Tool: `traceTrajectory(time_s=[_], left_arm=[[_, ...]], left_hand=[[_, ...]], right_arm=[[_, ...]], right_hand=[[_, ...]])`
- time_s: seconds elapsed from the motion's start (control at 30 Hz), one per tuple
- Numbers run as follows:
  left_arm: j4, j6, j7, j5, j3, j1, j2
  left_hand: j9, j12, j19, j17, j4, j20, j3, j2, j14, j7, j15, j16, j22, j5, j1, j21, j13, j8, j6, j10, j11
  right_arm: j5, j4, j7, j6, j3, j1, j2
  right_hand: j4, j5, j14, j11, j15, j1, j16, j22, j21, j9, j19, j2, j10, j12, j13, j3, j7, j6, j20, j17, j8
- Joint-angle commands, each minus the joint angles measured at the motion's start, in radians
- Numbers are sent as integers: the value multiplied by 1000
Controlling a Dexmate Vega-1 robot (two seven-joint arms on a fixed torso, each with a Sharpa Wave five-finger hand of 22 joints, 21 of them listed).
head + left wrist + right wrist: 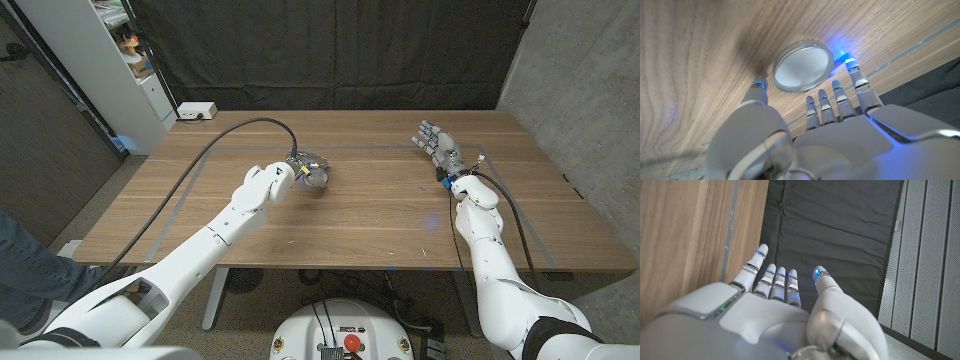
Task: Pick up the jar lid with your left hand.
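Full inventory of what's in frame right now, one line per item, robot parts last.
jar lid: one, clear rim with a pale centre, flat on the table left of middle, between the left hand's fingertips
table: one, brown wood, spans the head view
white box: one, white, table's far left corner
curtain: one, black, behind the table
shelf unit: one, white, far left
person's leg: one, blue jeans, left edge
left hand: fingers spread around the lid, not lifted
right hand: open, far right of the table
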Motion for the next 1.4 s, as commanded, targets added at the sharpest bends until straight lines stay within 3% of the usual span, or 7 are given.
traceTrajectory(time_s=[0.03,0.63,0.93,1.13,1.4], left_arm=[[9,9,37,-3,3,5,-15],[48,18,35,-14,30,-17,-43],[38,37,29,-14,30,-12,-46],[41,40,35,-19,30,-9,-48],[48,42,56,-33,27,-4,-54]], left_hand=[[3,8,12,2,0,0,12,3,10,-1,-4,11,5,-10,23,2,4,12,19,16,-8],[4,11,22,2,4,-1,16,10,15,0,-7,11,5,-24,49,-1,7,14,32,22,-11],[5,10,94,7,-9,-4,70,70,30,-1,-21,18,6,-73,225,9,16,12,33,20,-13],[6,11,123,12,-10,-4,83,91,35,6,-23,23,6,-85,281,16,19,11,32,20,-17],[7,11,133,15,-8,-3,86,97,35,8,-24,25,6,-88,303,17,20,12,33,20,-15]], right_arm=[[0,55,18,32,20,24,6],[-7,88,33,52,41,41,16],[-10,74,33,46,42,40,17],[-16,68,30,42,38,38,16],[-20,56,27,35,35,30,14]], right_hand=[[-1,7,11,3,-3,-6,4,3,-3,2,8,-3,6,-1,0,-5,0,7,4,3,7],[-2,6,13,2,-2,-9,2,3,-3,2,11,-11,11,0,0,-7,-3,14,8,0,9],[-2,6,12,3,-2,-10,2,3,-3,2,11,-11,10,-1,0,-8,-4,15,8,0,9],[-2,6,13,4,-2,-10,2,3,-3,2,11,-11,9,-1,0,-9,-2,15,9,0,9],[-2,6,13,3,-2,-11,2,3,-3,2,11,-11,10,-1,0,-11,-3,15,9,0,8]])
